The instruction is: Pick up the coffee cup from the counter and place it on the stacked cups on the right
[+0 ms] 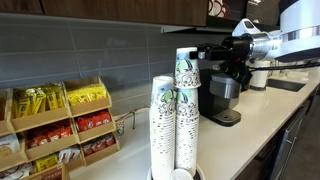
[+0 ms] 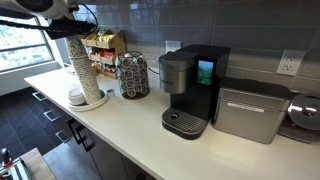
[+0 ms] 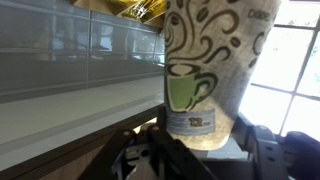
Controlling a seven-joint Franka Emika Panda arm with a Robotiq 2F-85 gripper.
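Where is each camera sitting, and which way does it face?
Exterior view: low by the counter, near the stacked cups, looking along it toward the coffee machine; arm at upper right.
Exterior view: opposite end, higher, looking back past the coffee machine to the stacked cups; arm at top left.
Wrist view: behind the claw, facing the tiled wall; the held coffee cup close ahead.
Shared: both exterior views show cups, machine, snack rack.

Arm [image 1: 298, 20]: glossy white rounded shells; wrist end black; jaws black, angular links.

The counter [image 2: 130, 125] bears stacked cups [image 2: 80, 62], coffee machine [image 2: 192, 90].
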